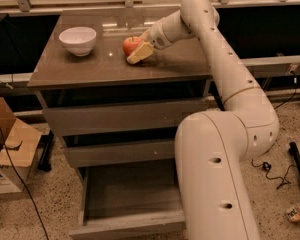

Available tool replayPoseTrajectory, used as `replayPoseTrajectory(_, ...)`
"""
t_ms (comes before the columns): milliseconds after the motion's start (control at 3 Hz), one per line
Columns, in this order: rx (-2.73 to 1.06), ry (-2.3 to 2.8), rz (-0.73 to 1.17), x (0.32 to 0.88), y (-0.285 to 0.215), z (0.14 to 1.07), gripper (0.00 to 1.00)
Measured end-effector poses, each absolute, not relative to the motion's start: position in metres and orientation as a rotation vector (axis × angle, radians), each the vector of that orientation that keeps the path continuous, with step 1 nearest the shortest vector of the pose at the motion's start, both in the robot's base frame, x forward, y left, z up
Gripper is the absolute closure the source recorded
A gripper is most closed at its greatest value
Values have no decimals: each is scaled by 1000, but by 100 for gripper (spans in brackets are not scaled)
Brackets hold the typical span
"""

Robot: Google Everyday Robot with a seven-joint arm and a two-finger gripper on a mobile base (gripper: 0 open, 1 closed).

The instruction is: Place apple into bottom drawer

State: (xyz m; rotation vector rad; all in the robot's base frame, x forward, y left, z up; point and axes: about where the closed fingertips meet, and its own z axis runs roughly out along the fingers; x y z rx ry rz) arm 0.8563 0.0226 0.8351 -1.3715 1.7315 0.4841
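Observation:
The red-orange apple [129,44] sits on the cabinet top, right of centre toward the back. My gripper [137,49] reaches in from the right and is shut on the apple; one pale finger [140,53] lies across its front right side and the other is hidden behind it. The bottom drawer [126,228] of the cabinet is pulled out, open, and shows a bare interior; my arm's large lower segment covers its right part.
A white bowl [78,39] stands at the back left of the cabinet top [80,69]. The two upper drawers [120,116] are closed. A cardboard box [7,149] sits on the floor at left, cables and small items at right.

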Motion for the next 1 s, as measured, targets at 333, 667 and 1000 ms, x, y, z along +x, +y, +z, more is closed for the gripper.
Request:
replayPoseTrajectory(333, -1372, 1705, 505, 852, 27, 843, 100)
replayPoseTrajectory(667, -1431, 1683, 519, 833, 35, 856, 100)
replayPoseTrajectory(1000, -1510, 1654, 534, 799, 38, 870, 100)
